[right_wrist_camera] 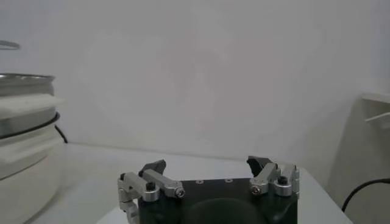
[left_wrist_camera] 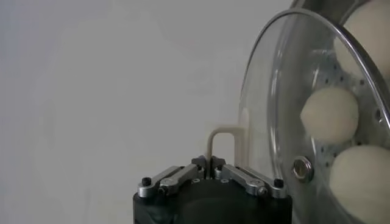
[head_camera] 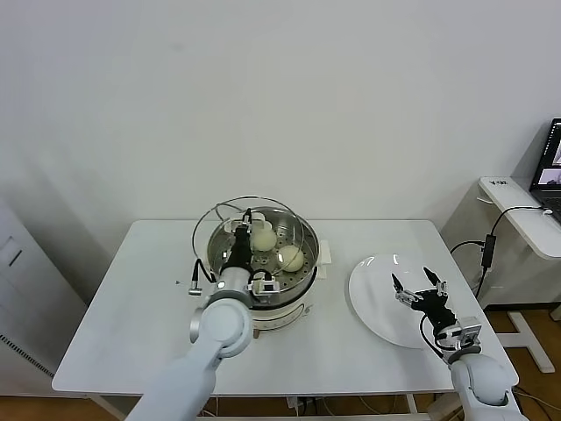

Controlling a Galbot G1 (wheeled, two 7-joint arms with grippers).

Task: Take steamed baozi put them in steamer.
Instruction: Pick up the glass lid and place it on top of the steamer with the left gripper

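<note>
Steel basket: the steamer (head_camera: 294, 230) sits on its white cooker base at the table's (head_camera: 123, 289) middle, with cream-white steamed baozi (head_camera: 290, 258) already inside; the head view shows two, and the left wrist view shows three through the glass.
Glass lid: the lid (left_wrist_camera: 271, 115) is held above the steamer, a little to the left, so the basket is still open.
Left gripper: the left gripper (head_camera: 244, 228) is clenched on the lid's white handle (left_wrist_camera: 223, 141), above the basket, with the buns just beyond the glass.
Right gripper: the right gripper (head_camera: 419, 292) hangs with its fingers spread and nothing between them, over the white plate (head_camera: 372, 294), well to the right of the steamer.
Plate: no bun is visible on it (the part under the gripper is hidden).
Key relation: the lid's disc is held over the basket opening; the left arm is the nearer one, so covering the basket would likely mean bringing the lid down.
Judgement: loading looks finished or close to it.
</note>
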